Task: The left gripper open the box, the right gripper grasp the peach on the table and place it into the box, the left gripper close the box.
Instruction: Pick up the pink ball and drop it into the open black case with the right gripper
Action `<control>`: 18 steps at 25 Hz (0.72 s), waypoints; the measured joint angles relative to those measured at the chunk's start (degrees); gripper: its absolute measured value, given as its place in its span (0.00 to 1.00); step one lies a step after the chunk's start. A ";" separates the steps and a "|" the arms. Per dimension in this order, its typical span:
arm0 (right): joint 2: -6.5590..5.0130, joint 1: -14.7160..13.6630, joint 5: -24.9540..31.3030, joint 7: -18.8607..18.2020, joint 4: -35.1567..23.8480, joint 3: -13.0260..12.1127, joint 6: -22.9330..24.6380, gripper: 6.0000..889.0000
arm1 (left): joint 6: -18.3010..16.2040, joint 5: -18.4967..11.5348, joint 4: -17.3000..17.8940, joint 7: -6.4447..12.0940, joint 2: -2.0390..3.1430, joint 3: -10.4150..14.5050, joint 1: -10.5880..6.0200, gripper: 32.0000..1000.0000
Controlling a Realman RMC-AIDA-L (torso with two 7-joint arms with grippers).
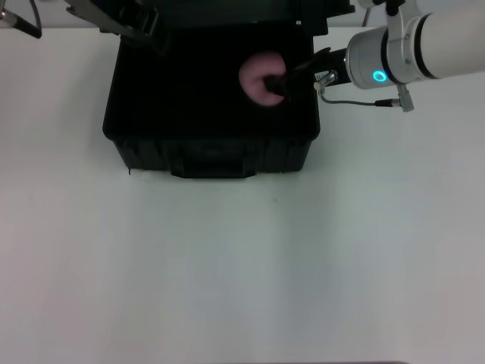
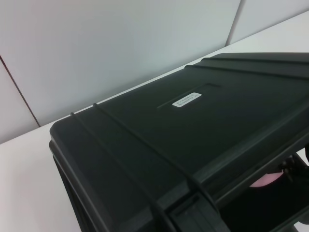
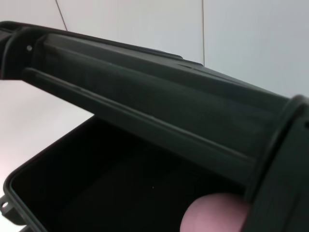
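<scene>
The black box (image 1: 212, 144) stands open on the white table (image 1: 242, 265), its lid raised at the back. My right gripper (image 1: 276, 82) reaches in from the right and is shut on the pink peach (image 1: 256, 76), which is held over the box's dark interior near its right side. In the right wrist view the peach (image 3: 212, 212) shows under the lid's ribbed underside (image 3: 145, 111). My left gripper (image 1: 140, 26) is at the raised lid's back left edge, dark against it. The left wrist view shows the lid's outer face with its white label (image 2: 186, 100) and a sliver of the peach (image 2: 264, 181).
The box's front handle (image 1: 208, 161) faces me. The right arm with its blue-cyan ring (image 1: 378, 76) crosses the back right of the table. A white wall (image 2: 120, 43) stands behind the box.
</scene>
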 joint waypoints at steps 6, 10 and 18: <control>0.00 0.03 0.03 0.00 -0.23 0.00 0.14 0.22 | 0.00 0.00 0.00 0.12 -0.04 0.00 0.00 0.38; 0.00 0.05 0.04 0.01 -0.31 0.00 0.17 0.32 | 0.00 0.00 -0.01 0.29 -0.07 0.00 0.00 0.38; 0.00 0.05 0.04 0.19 -0.34 0.00 0.24 0.60 | 0.00 0.09 -0.01 0.32 -0.07 0.00 0.00 0.38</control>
